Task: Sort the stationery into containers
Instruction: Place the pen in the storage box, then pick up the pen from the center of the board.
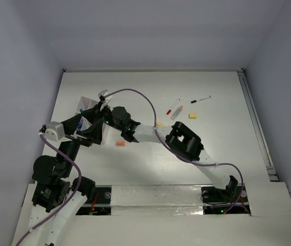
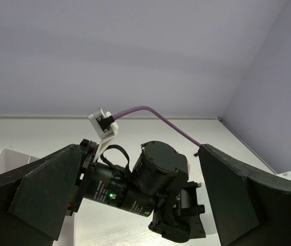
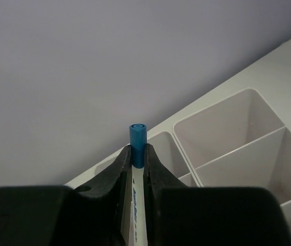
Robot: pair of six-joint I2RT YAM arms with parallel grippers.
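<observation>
My right gripper (image 3: 138, 154) is shut on a thin white pen with a blue cap (image 3: 138, 137), which stands up between the jaws. It is held over the white divided box (image 3: 214, 115), whose compartments lie just beyond and to the right. From above, the right gripper (image 1: 90, 114) reaches across to the box (image 1: 88, 102) at the left. My left gripper (image 2: 140, 169) is open with nothing between its fingers (image 2: 38, 195). It points at the right arm's wrist (image 2: 135, 189) from close by.
Loose on the table are an orange piece (image 1: 120, 143), a yellow piece (image 1: 192, 116), a red-capped pen (image 1: 172, 106), a black-capped pen (image 1: 200, 99) and a pale tube (image 1: 177, 112). A purple cable (image 1: 145, 102) arcs over the right arm.
</observation>
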